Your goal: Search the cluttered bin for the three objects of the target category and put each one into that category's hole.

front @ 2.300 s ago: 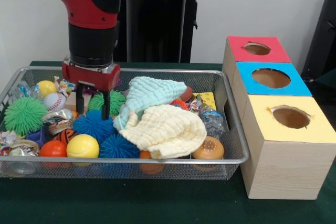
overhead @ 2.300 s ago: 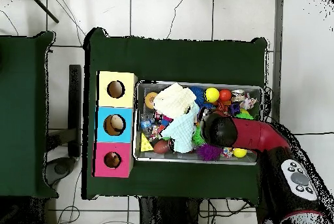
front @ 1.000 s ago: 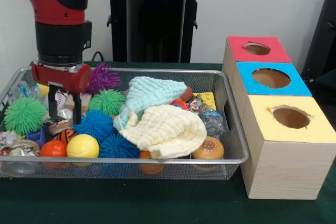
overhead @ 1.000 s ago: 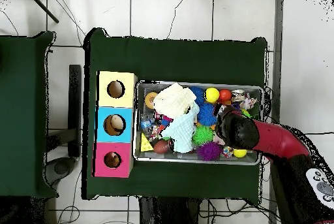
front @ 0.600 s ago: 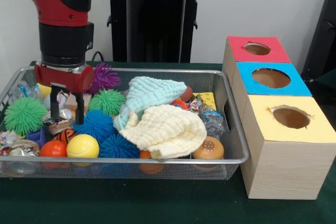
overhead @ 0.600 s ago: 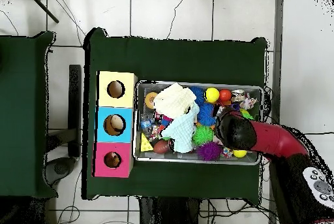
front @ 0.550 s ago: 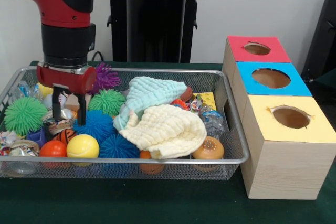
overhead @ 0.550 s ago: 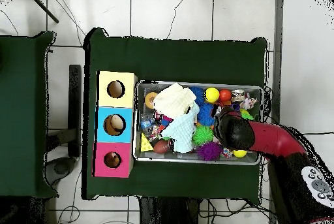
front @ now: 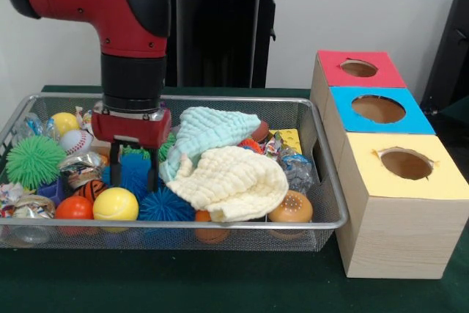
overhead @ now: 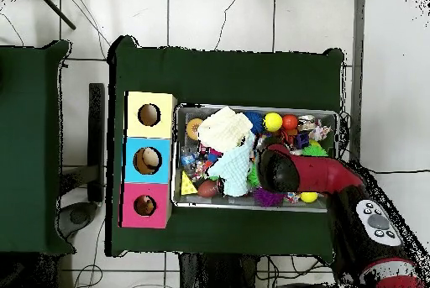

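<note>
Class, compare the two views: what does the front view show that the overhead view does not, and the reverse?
Front view only: the gripper straddling a blue spiky ball, and the white baseball.
Overhead view only: the white tiled floor around the table; there the arm hides the gripper.
Both: the wire bin, the cream cloth and the three-holed box.
</note>
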{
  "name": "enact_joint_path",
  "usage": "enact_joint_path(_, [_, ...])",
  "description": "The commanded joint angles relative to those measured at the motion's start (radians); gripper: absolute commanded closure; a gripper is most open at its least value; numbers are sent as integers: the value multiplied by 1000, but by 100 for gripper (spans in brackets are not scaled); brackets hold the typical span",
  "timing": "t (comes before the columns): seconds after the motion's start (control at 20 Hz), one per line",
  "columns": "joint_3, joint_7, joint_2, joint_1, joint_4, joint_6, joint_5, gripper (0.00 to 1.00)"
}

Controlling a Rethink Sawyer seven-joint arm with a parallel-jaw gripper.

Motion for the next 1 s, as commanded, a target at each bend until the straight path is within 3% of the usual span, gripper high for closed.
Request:
enact_joint_path(0.05, [-66,68,86,22,-32,-87,-71,0])
enact_joint_path(0.4, [-82,60,99,22,-24,-116,-60,0])
enact_joint_path(0.8, [85,-64,95,-153,60,-16,-79,0])
enact_joint_path(1.0, [103,-81,104,-189,83,-13,-104,0])
